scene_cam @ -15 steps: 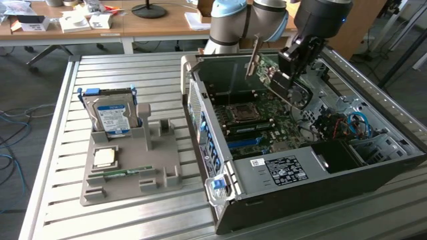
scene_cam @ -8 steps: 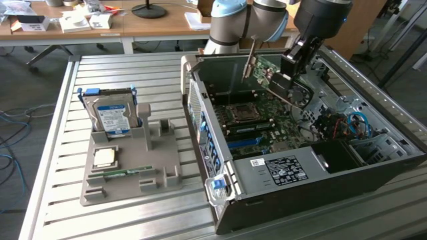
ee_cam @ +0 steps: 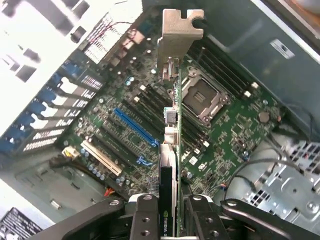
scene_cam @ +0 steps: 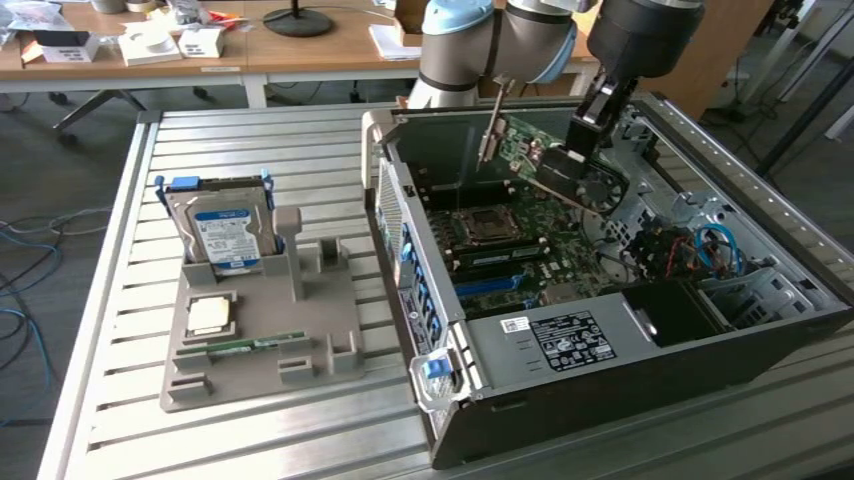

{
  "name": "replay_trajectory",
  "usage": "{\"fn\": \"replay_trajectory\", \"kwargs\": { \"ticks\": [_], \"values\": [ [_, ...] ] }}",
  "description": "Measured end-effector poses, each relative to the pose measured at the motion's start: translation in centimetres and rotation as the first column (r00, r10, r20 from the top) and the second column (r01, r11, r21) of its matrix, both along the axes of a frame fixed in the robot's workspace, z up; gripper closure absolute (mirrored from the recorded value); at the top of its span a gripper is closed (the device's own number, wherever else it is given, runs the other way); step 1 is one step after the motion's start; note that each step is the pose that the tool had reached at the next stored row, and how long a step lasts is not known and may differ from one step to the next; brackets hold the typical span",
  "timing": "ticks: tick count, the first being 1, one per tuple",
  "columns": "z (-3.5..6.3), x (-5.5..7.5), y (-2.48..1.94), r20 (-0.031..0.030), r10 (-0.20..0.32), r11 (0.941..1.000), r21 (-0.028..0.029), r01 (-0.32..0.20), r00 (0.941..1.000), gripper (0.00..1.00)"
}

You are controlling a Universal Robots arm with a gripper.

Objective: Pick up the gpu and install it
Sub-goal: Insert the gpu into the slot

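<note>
Slatted metal table (scene_cam: 240,420) underneath everything. At three o'clock of the exterior view, lying open on its side: computer case (scene_cam: 574,400), motherboard (scene_cam: 514,250) exposed. At nine o'clock: grey holder tray (scene_cam: 254,360), with a hard drive (scene_cam: 220,235) standing upright in it. At one o'clock from the CPU socket (scene_cam: 481,225), held tilted above the board: the gpu (scene_cam: 574,175), silvery bracket (ee_cam: 177,35) foremost. Clenched on the card's edge: gripper (ee_cam: 169,207).
</note>
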State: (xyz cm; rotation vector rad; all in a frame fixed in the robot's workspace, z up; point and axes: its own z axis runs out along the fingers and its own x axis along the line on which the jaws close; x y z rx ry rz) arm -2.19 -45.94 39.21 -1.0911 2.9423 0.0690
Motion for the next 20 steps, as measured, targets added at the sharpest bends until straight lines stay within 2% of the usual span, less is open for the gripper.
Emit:
{"fn": "replay_trajectory", "kwargs": {
  "ticks": [5, 10, 15, 18, 20],
  "values": [
    [-0.04, 0.0, 0.0, 0.0, 0.09, 0.996, -0.0005, -0.09, 0.996, 0.74],
    [-0.08, 0.0, 0.0, -0.0001, 0.18, 0.9837, -0.0009, -0.18, 0.9837, 0.74],
    [-0.14, 0.0, 0.0, -0.0001, 0.269, 0.9631, -0.0011, -0.269, 0.9631, 0.74],
    [-0.17, 0.0, 0.0, -0.0001, 0.321, 0.9472, -0.0011, -0.321, 0.9472, 0.74],
    [-0.19, 0.0, 0.0, -0.0001, 0.356, 0.9345, -0.0012, -0.356, 0.9345, 0.74]
  ]
}}
